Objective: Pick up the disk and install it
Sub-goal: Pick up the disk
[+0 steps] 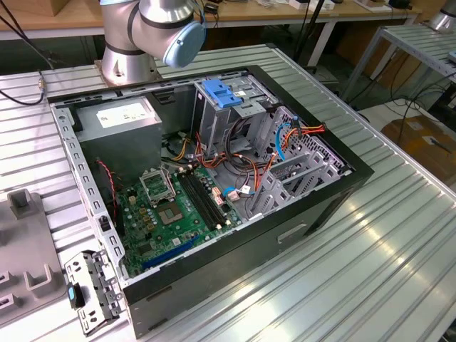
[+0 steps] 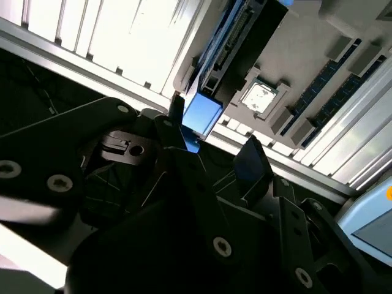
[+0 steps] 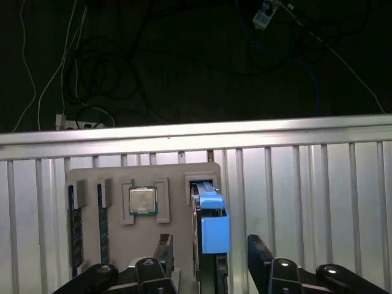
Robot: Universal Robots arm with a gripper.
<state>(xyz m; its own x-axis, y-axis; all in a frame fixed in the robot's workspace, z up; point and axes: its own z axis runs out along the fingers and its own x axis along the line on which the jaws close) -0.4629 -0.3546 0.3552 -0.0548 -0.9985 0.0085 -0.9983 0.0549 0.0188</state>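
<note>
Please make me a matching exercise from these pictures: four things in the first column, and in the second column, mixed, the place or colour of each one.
1. disk
2. processor chip
3. motherboard
4. latch plate

A. green, inside the computer case
B. light blue, on top of the drive cage
C. flat in a recess of the tray
D. on edge in a tray slot

Pairs: 1-D, 2-C, 3-A, 4-B

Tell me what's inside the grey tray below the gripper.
Two memory sticks, a processor and the disk, standing on edge in its slot. The open gripper covers part of the tray.
</note>
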